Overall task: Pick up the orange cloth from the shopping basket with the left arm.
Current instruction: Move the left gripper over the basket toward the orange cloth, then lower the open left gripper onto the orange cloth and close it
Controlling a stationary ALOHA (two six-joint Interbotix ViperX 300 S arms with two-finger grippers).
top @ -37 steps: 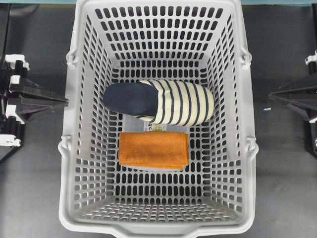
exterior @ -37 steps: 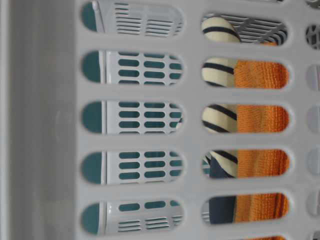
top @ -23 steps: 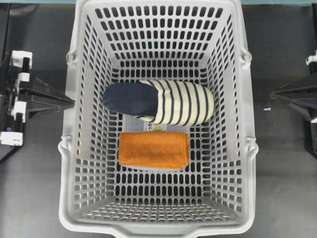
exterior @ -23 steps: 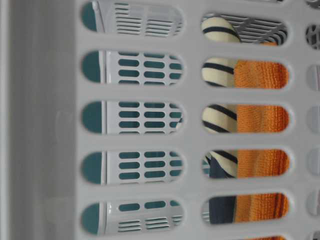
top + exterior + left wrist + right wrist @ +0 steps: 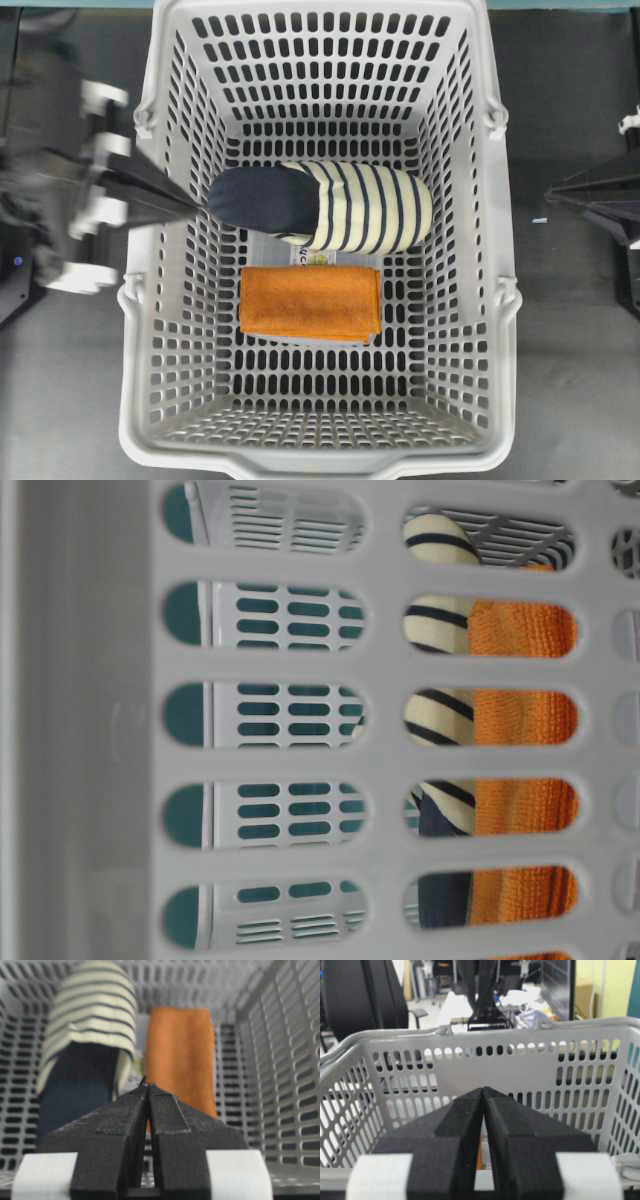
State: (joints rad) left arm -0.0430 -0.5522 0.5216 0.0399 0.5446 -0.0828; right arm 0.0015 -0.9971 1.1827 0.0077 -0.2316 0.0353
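The orange cloth (image 5: 311,301) lies flat on the floor of the grey shopping basket (image 5: 150,330), just in front of the striped cloth. It also shows in the left wrist view (image 5: 180,1055) and through the wall slots in the table-level view (image 5: 520,720). My left gripper (image 5: 195,207) is shut and empty. It is blurred by motion, with its tip over the basket's left wall, beside the navy end of the striped cloth. In its own view the tip (image 5: 148,1085) hangs above the basket floor, apart from the orange cloth. My right gripper (image 5: 548,192) is shut and empty outside the basket's right wall.
A navy-and-cream striped cloth (image 5: 330,205) lies rolled across the basket's middle, touching the orange cloth's far edge; it also shows in the left wrist view (image 5: 90,1020). The basket's tall slotted walls (image 5: 520,1065) enclose both cloths. Dark table (image 5: 570,380) surrounds the basket.
My left arm has swung right from outside the basket until its tip is over the left wall. The right arm and both cloths have not moved.
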